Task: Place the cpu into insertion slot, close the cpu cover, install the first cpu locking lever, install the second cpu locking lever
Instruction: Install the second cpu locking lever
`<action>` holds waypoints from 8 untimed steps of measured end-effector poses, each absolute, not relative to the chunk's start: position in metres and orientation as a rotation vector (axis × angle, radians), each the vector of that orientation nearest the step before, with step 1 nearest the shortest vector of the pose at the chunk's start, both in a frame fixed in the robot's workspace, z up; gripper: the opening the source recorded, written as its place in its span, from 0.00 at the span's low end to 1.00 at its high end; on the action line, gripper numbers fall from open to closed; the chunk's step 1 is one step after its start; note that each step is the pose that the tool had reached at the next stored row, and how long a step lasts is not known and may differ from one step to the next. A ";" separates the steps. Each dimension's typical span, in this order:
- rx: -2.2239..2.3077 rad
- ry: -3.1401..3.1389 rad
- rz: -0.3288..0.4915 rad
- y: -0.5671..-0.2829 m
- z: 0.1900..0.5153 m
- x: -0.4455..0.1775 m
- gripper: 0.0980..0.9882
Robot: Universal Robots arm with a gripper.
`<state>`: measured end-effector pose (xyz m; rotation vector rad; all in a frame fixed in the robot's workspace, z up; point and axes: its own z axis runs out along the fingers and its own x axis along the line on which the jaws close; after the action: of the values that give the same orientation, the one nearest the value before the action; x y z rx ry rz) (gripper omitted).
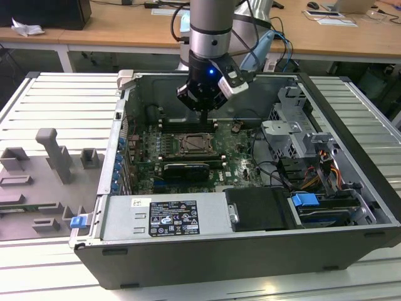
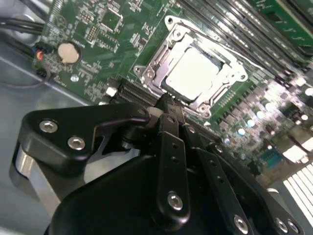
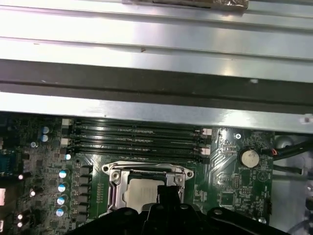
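Inside the open computer case (image 1: 351,119) on the slatted counter (image 1: 56,100), a grey power supply box (image 1: 166,216) sits along the near wall and a drive cage (image 1: 291,128) fills the exterior view's right. Long black memory slots (image 3: 137,139) run just beside the insertion slot (image 1: 195,145). Its cpu cover (image 2: 195,73) lies flat around the pale cpu (image 2: 194,73). Just above the socket's edge hangs the end effector (image 2: 168,105), fingertips clenched together, grasping nothing.

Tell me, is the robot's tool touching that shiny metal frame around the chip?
Cannot tell. In the second wrist view the tool reaches the edge of the cpu cover, but its tip hides the spot where they would meet.
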<state>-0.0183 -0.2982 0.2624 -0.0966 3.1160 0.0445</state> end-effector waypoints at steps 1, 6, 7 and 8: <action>-0.097 3.116 0.044 -0.298 0.266 -0.018 0.01; -0.097 3.119 0.048 -0.324 0.273 -0.018 0.01; -0.096 3.119 0.048 -0.330 0.273 -0.018 0.01; -0.097 3.120 0.050 -0.334 0.272 -0.018 0.01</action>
<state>-0.0183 -0.3343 0.2724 -0.0966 3.1203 0.0495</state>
